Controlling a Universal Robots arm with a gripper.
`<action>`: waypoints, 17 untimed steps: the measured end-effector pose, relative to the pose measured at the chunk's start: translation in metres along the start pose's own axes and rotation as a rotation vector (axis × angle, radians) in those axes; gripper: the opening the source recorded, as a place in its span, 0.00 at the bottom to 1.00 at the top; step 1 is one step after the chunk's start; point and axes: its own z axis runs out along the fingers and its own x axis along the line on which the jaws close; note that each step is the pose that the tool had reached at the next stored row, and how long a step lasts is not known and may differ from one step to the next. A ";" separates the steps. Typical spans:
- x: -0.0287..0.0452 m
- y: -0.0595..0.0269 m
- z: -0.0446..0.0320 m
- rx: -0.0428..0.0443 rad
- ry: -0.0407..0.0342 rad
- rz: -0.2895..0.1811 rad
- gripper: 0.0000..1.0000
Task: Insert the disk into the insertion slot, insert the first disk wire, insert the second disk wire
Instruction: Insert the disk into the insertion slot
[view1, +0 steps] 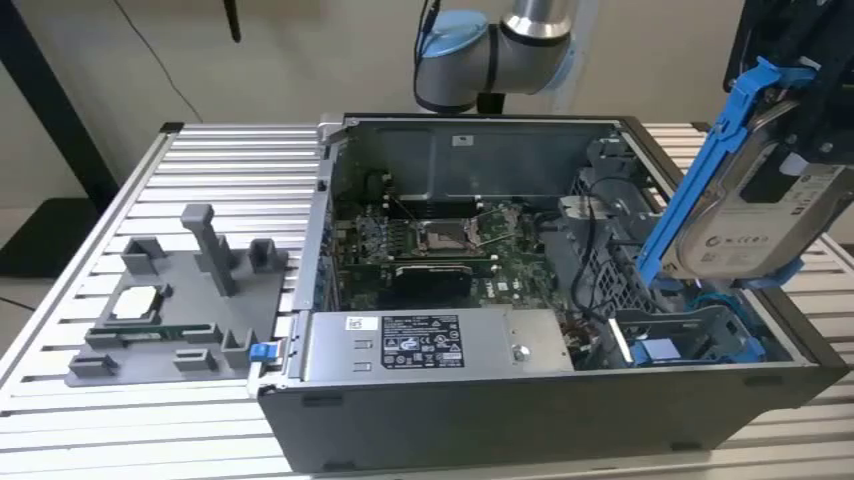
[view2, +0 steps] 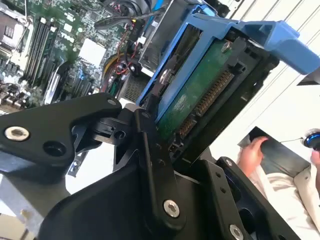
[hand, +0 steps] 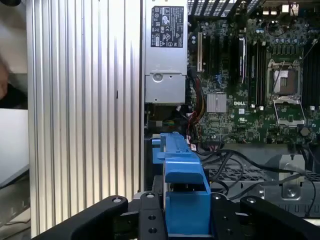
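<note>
The disk (view1: 747, 215), silver-grey with a white label in a bright blue carrier, hangs steeply tilted at the exterior view's right. It is above the open computer case. My gripper (view1: 790, 165) is shut on it near its upper end. Below it, in the case's near right corner, lies the insertion slot (view1: 681, 335), a grey bay with blue rails. In the second wrist view my black fingers (view2: 150, 150) clamp the disk (view2: 200, 95) by its flat faces, green circuit side and connector showing. The first wrist view shows the blue carrier (hand: 182, 195) between the fingers. Dark cables (view1: 601, 225) run beside the bay.
The case holds a motherboard (view1: 427, 240), a grey labelled power-supply box (view1: 427, 340) and a perforated cage (view1: 607, 265). A grey fixture with small parts (view1: 174, 300) sits on the ribbed metal table (view1: 227, 160) at the exterior view's left. A person's hand (view2: 252, 152) is nearby.
</note>
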 end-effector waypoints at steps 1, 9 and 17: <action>0.0000 0.0000 0.0001 -0.0001 -0.0014 0.000 0.00; 0.0000 0.0000 0.0001 -0.0003 -0.0114 -0.001 0.00; 0.0020 -0.0034 0.0017 -0.0003 -0.0126 -0.001 0.00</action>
